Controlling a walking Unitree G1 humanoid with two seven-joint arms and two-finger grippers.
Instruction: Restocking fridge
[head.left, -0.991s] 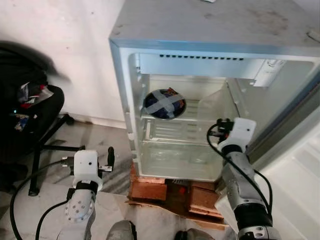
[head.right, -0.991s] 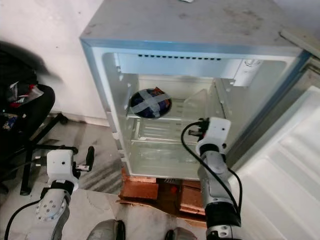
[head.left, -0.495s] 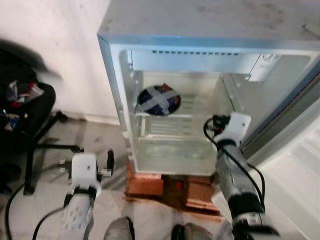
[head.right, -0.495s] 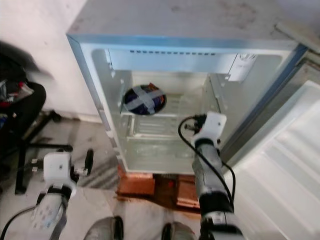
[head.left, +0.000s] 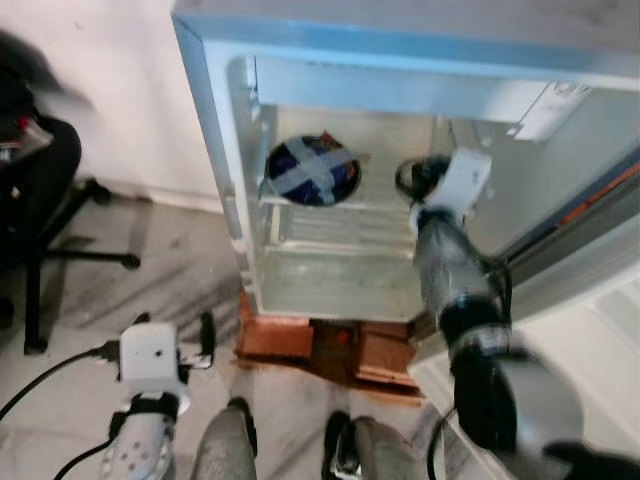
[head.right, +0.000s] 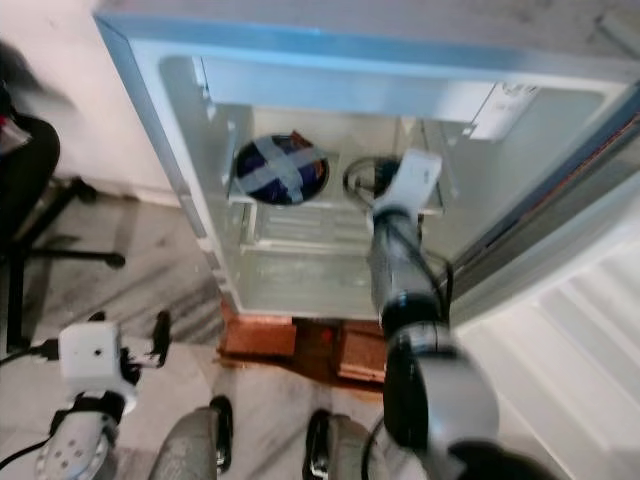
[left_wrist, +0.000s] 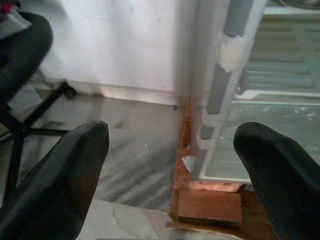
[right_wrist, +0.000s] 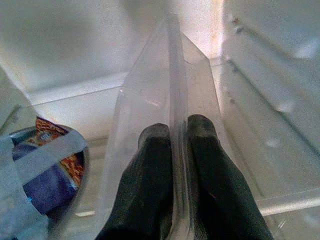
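Observation:
The small fridge stands open in front of me. A round bowl of snack packets crossed by grey tape sits on the left of the upper shelf. My right gripper reaches into the fridge at that shelf's right side, shut on the edge of a clear plastic container. The taped bowl lies just beside it. My left gripper hangs low over the floor, outside the fridge's left corner, open with nothing between its fingers.
The fridge rests on red bricks over cardboard. Its white door stands open at the right. A black office chair is at the left by the wall. My feet are on the marble floor close to the bricks.
The right arm has pushed deeper into the fridge with the clear container, at about the same height. The camera has shifted. The left arm still hangs low.

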